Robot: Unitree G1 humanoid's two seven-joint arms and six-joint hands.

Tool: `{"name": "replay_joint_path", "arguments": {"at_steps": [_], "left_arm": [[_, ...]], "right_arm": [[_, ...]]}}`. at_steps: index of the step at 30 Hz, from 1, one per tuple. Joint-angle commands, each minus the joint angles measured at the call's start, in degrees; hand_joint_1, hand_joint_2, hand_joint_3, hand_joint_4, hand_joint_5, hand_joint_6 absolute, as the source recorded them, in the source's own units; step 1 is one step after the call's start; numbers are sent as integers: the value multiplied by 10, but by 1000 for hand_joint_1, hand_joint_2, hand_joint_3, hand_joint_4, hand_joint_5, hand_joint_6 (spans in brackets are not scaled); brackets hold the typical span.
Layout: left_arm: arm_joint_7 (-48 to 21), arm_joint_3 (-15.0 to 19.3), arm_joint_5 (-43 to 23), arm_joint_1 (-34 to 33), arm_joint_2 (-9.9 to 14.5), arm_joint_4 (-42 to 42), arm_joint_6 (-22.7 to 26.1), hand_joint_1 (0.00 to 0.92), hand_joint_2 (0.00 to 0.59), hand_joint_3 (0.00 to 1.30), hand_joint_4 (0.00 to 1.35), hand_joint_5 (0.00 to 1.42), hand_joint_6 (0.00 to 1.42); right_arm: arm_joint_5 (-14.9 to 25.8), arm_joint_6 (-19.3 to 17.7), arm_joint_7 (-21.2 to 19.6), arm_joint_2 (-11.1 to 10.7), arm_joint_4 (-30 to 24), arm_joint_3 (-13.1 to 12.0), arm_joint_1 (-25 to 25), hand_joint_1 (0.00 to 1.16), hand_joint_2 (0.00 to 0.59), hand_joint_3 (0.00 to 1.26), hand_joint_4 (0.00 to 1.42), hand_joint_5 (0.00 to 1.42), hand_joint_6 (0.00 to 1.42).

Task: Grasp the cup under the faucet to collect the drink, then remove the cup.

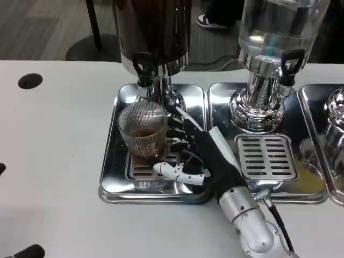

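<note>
Cup (143,131): clear ribbed glass, upright on the drip grate of the left steel tray (110,177), directly below the dark dispenser's faucet (144,70); a shallow layer of brown drink sits in its bottom. Handling, by judgement: rigid, breakable, light while so little filled, the ribbing giving some purchase though the wall may be slick if wet; liquid will slosh if tilted, so it should stay upright. Best hold looks to be around the mid-wall, from the side, clear of the rim. Right robot hand (191,153): lies at the cup's 3 to 4 o'clock, fingers reaching toward the cup's far side and thumb (174,172) stretched along the grate at its 5 o'clock, just below the base. The fingers are spread around the cup's right side; whether they press the glass cannot be told. A second, clear dispenser (269,48) stands at 3 o'clock on its own tray, both trays on the white counter (48,161).
</note>
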Motion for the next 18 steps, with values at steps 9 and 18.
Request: {"name": "replay_joint_path", "arguments": {"at_steps": [9, 18], "left_arm": [[-9, 7, -3, 4, -2, -2, -4, 0, 1, 0, 0, 0, 0], [-13, 3, 1, 0, -5, -4, -1, 0, 1, 0, 0, 0, 0]], "right_arm": [[10, -7, -6, -4, 18, -11, -13, 905, 177, 93, 97, 128, 173], [12, -11, -5, 2, 23, -14, -14, 905, 177, 91, 65, 82, 140]]}}
